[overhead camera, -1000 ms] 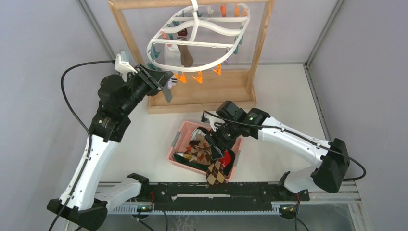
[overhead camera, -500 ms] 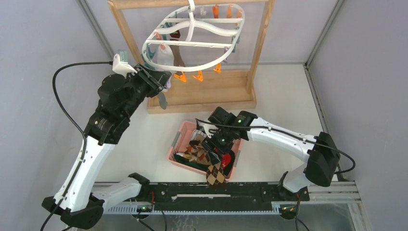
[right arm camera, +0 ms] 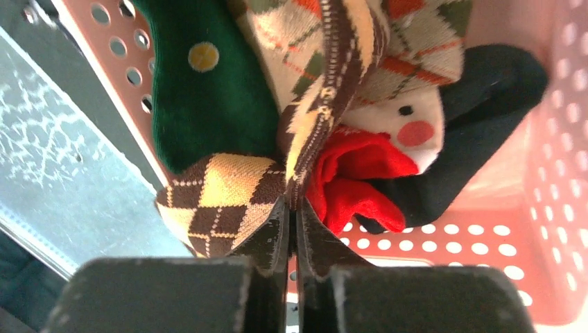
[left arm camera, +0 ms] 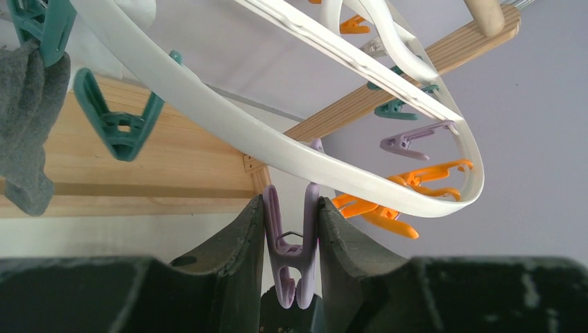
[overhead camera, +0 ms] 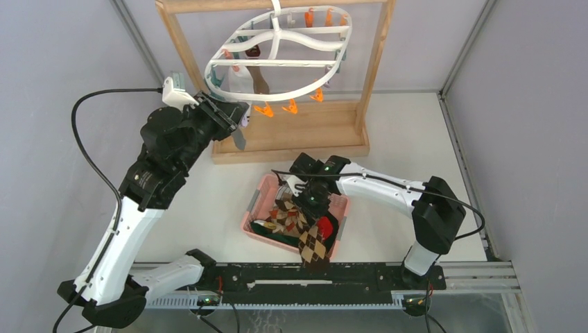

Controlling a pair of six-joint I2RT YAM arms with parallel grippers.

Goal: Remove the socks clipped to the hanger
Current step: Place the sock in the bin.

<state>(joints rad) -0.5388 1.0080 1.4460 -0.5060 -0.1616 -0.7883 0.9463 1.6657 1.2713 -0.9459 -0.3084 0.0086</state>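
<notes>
Two work points are in evidence. The wooden frame (overhead camera: pixel 291 139) at the top centre of the overhead view carries the hanger (overhead camera: pixel 277 62), which is tilted. A few socks (overhead camera: pixel 240 78) hang under the hanger's left half. In the upper left of the left wrist view, a grey sock (left arm camera: pixel 28 125) hangs from a teal clip (left arm camera: pixel 38 21).

At lower centre, the pink basket (overhead camera: pixel 253 208) on the surface holds socks, with an argyle sock (overhead camera: pixel 312 244) draped over its near rim.

The left end effector (left arm camera: pixel 291 205) is clamped on a purple clip (left arm camera: pixel 291 267) beneath the hanger's rim; no sock shows in that clip. The right end effector (right arm camera: pixel 292 208) sits over the basket with its fingers drawn together. Whether they nip fabric cannot be told.

Assessment: mid-task, at the sock-pickup step. The next move likely calls for the right arm to lift a sock out of the basket.
</notes>
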